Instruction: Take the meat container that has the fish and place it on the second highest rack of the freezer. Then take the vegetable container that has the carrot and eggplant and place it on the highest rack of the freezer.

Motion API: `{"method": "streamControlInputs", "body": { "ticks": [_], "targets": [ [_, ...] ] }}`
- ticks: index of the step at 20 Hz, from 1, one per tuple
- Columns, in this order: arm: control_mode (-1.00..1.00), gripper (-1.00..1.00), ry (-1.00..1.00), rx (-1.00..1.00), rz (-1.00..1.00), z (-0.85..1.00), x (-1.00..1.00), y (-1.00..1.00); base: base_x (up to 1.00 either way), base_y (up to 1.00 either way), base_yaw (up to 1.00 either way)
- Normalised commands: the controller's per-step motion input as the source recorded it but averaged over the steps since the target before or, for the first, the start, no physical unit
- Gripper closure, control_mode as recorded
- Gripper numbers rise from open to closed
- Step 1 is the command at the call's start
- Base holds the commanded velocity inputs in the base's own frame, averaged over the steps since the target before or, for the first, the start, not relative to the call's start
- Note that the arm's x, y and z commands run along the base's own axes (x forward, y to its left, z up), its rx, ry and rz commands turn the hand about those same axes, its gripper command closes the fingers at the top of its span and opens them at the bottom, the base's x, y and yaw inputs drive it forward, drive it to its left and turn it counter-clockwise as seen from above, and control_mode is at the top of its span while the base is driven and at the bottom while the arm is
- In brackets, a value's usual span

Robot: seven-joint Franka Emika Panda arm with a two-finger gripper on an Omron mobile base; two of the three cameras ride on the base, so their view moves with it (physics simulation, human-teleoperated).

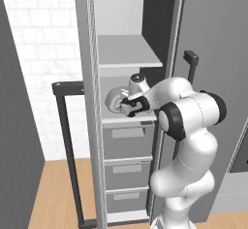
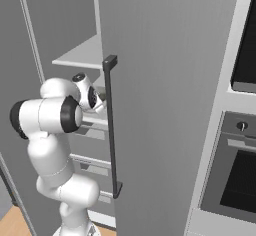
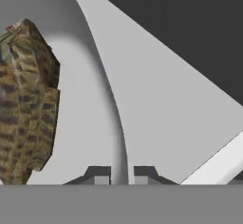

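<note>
Hand view is looking into a pale grey container [image 3: 95, 123], and the two dark tips of the gripper [image 3: 121, 174] are standing very close together with the thin curved wall of this container between them. So the jaws are almost fully closed and are pinching the rim, and the tub is tipped steeply onto its side while the arm is reaching; a grip on the edge is leaving the inside free. The fish [image 3: 26, 104] is lying inside, on the left of that view, touching the floor of the tub. It is mottled brown and olive with darker bars, broad in the middle and pointed at the upper end.

From the left base view, the gripper [image 1: 130, 107] is inside the freezer [image 1: 92, 126], just above the lower of the two open shelves, the second highest rack [image 1: 127, 119]. The highest rack [image 1: 127, 53] is bare. I judge the container is being set down on the lower shelf, and releasing is the next thing.
</note>
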Motion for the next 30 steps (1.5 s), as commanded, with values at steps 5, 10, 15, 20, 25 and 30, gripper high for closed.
{"method": "streamControlInputs", "body": {
  "ticks": [5, 10, 15, 20, 25, 30],
  "targets": [
    [-1.00, 1.00, 0.00, -0.01, -0.04, -0.45, 0.14, 0.00, 0.00, 0.00, 0.00],
    [-1.00, -1.00, 0.00, -0.01, 0.00, 0.01, 0.01, 0.01, 0.00, 0.00, 0.00],
    [-1.00, -1.00, 0.00, -0.01, 0.00, 0.04, 0.12, 0.02, 0.00, 0.00, 0.00],
    [-1.00, -1.00, -0.03, 0.01, 0.00, 0.17, 0.15, -0.01, 0.00, 0.00, 0.00],
    [-1.00, -1.00, -0.18, 0.05, 0.00, 0.62, -0.44, -0.06, 0.00, 0.00, 0.00],
    [-1.00, -1.00, -0.12, 0.00, 0.06, 0.50, -0.85, 0.00, 0.00, 0.00, 0.00]
  ]
}}
